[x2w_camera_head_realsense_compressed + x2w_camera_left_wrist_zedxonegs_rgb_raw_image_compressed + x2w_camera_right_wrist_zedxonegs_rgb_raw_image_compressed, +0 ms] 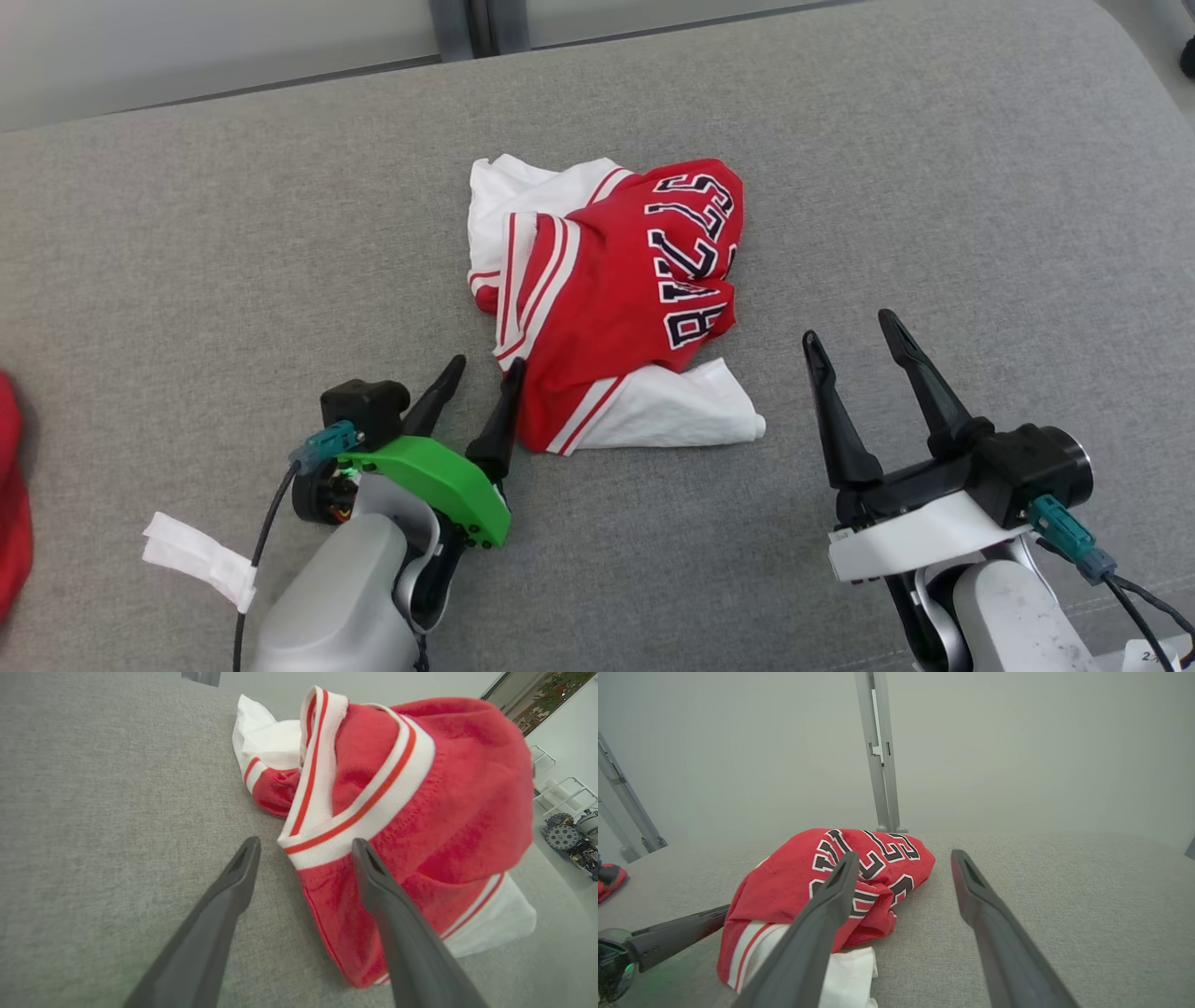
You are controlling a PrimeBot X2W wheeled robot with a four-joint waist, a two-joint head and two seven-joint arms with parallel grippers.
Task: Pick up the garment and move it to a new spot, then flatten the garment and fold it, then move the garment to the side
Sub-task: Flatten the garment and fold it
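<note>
The garment is a red and white jersey with dark lettering, lying crumpled in a heap at the middle of the grey cushion. My left gripper is open at the heap's near-left edge, its right finger against the red fabric. In the left wrist view the striped white collar band sits just beyond the open left gripper. My right gripper stands open to the right of the garment, apart from it. In the right wrist view the garment lies left of and behind the open right gripper.
Another red cloth lies at the left edge of the cushion. A white tag hangs from my left arm's cable. A pale wall with a grey post rises behind the cushion. Wheeled equipment stands on the floor beyond.
</note>
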